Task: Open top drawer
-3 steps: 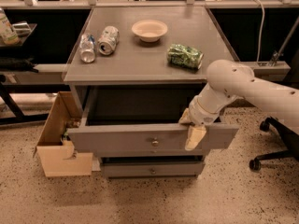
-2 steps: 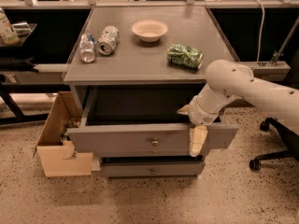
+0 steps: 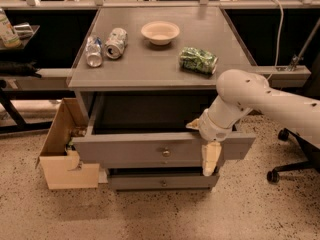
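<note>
The top drawer (image 3: 130, 149) is a wide grey drawer with a small round metal knob (image 3: 166, 153) at its centre. It stands pulled out from under the grey table top (image 3: 150, 64), with a dark gap behind its front. My gripper (image 3: 200, 149) is at the right part of the drawer front, on the end of my white arm (image 3: 260, 96) that reaches in from the right. It looks open: one beige finger (image 3: 210, 159) hangs down in front of the drawer front, and the other fingertip (image 3: 192, 125) shows at its top edge. It holds nothing.
A narrower grey drawer (image 3: 162, 181) sits below, slightly out. On the table top lie two cans (image 3: 105, 46), a cream bowl (image 3: 160, 32) and a green bag (image 3: 198, 60). An open cardboard box (image 3: 65, 154) stands on the floor at the left. An office chair base (image 3: 285, 169) is at the right.
The front finger has swung from slanting across the drawer's top edge to hanging straight down in front of it. The drawer has stayed pulled out.
</note>
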### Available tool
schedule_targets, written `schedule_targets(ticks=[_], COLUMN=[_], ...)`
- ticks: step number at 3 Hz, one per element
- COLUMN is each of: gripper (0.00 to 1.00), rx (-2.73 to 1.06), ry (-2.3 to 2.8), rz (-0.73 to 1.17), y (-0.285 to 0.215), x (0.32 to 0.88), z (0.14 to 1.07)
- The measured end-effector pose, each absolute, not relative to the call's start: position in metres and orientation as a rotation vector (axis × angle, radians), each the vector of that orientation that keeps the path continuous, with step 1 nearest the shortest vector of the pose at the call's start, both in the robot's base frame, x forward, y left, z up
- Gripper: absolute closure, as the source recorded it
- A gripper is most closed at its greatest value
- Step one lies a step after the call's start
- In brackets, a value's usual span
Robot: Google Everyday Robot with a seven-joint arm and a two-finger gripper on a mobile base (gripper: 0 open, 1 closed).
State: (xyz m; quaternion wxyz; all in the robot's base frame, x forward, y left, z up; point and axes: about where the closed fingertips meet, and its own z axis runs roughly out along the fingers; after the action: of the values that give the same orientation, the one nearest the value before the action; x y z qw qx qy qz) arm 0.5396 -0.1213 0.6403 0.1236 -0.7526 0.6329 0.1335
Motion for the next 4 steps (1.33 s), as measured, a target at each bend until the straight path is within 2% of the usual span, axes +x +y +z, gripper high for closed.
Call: schedule_targets(ticks=[1, 2, 3, 4], gripper=[0.15, 0.38, 0.69, 0.92], rx=[-2.28, -2.321, -2.321, -2.321], ry=[1.751, 1.688, 1.686, 1.686], rz=[0.402, 0.407, 0.407, 0.407], y=[-0.104, -0.095, -0.095, -0.095], x=[0.504, 0.482, 0.484, 0.485], z=[0.642, 0.647, 0.653, 0.654])
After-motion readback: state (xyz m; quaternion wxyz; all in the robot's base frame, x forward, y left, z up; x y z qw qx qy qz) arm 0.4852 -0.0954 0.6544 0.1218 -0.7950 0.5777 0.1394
